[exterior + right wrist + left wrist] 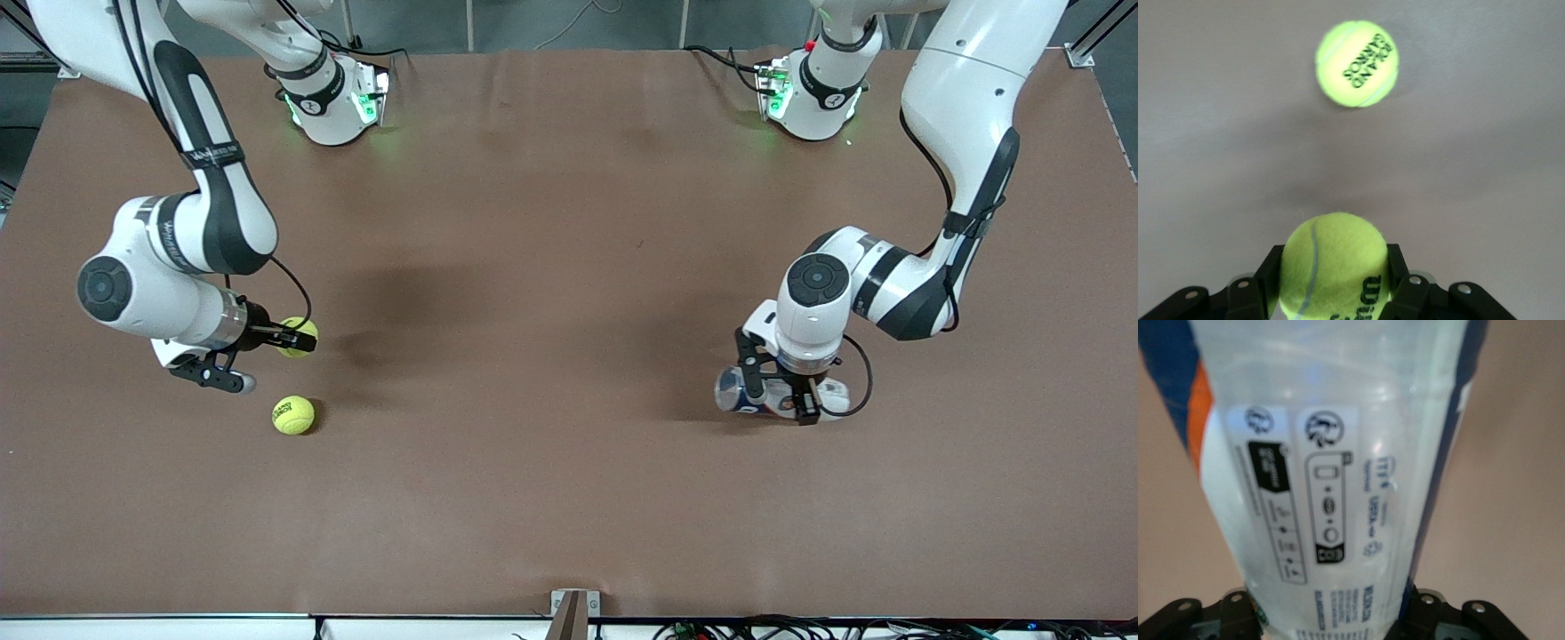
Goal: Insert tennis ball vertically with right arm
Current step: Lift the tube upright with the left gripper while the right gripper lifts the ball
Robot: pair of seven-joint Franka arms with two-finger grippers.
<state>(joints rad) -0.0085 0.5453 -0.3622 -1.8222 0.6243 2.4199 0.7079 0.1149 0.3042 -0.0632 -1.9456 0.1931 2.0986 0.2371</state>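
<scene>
My right gripper (296,340) is shut on a yellow-green tennis ball (302,331) and holds it a little above the brown table, toward the right arm's end. In the right wrist view the held ball (1335,263) sits between the fingers (1397,267). A second tennis ball (293,415) with black lettering lies on the table just nearer the front camera; it also shows in the right wrist view (1357,63). My left gripper (782,396) is shut on a clear tennis ball can (733,391) with a blue, orange and white label (1331,453), held up above the table toward the left arm's end.
The two arm bases (333,98) (813,93) stand at the table's back edge. A small metal bracket (570,612) sits at the middle of the front edge. The brown table top (551,293) lies bare between the two grippers.
</scene>
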